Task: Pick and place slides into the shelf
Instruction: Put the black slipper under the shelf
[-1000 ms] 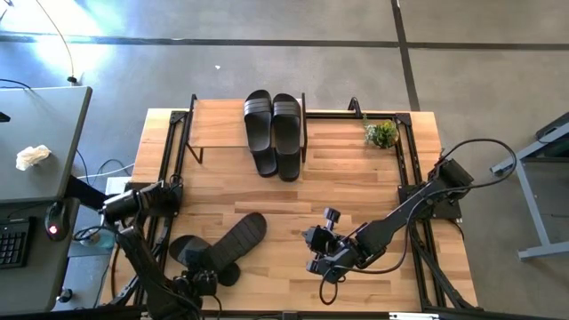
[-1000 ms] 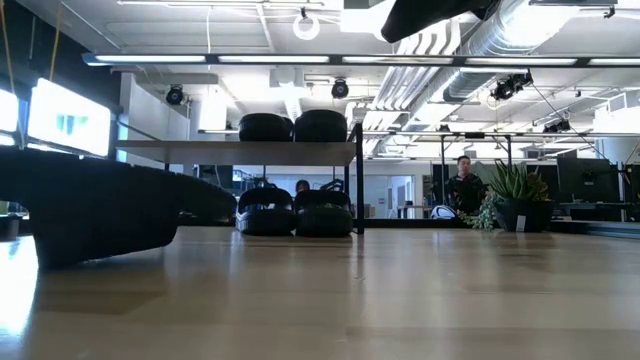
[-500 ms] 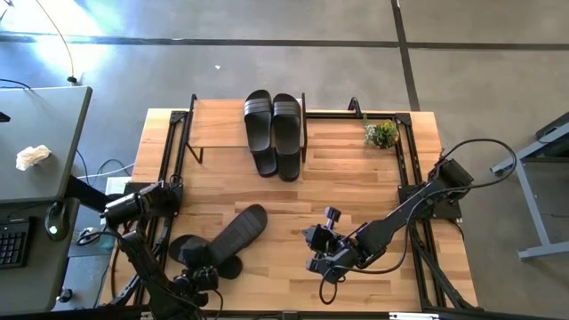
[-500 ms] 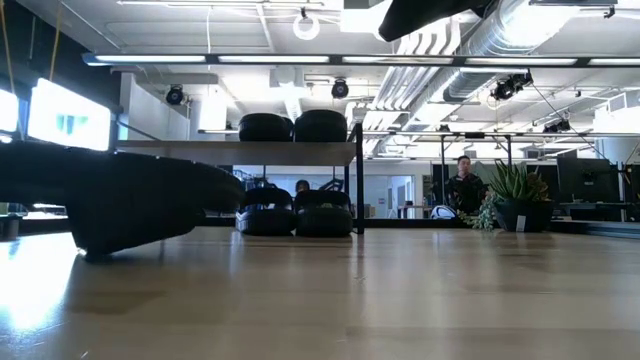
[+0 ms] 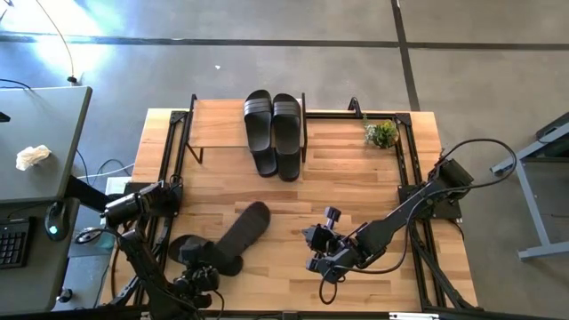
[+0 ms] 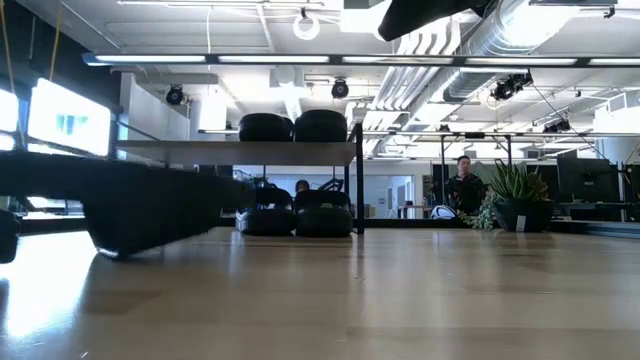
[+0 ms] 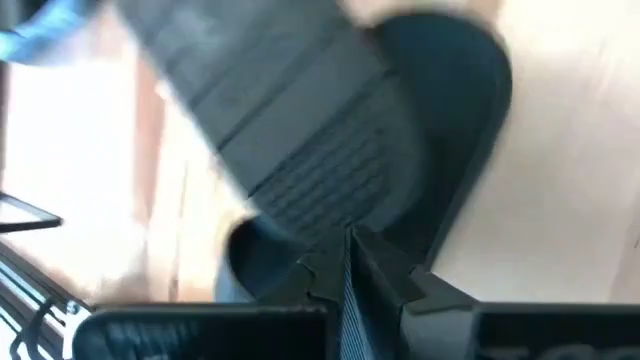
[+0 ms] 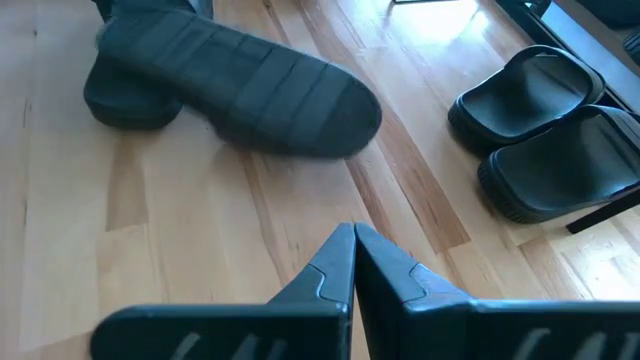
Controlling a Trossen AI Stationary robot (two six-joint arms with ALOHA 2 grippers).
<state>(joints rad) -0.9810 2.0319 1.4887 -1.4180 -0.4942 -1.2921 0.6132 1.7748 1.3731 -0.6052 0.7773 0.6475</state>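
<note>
Left gripper (image 5: 203,277), jaws closed with nothing between them, beside two overlapping black ridged rubber slides (image 5: 238,233) on the wooden surface (image 5: 356,187), well short of the shelf. Right gripper (image 5: 317,252), jaws closed, likewise. Farther: light-wood, black-framed shelf (image 5: 218,123) holding paired black slides (image 5: 274,133).

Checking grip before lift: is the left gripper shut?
Shut: left gripper fingers meet, empty, just short of the slide.
</note>
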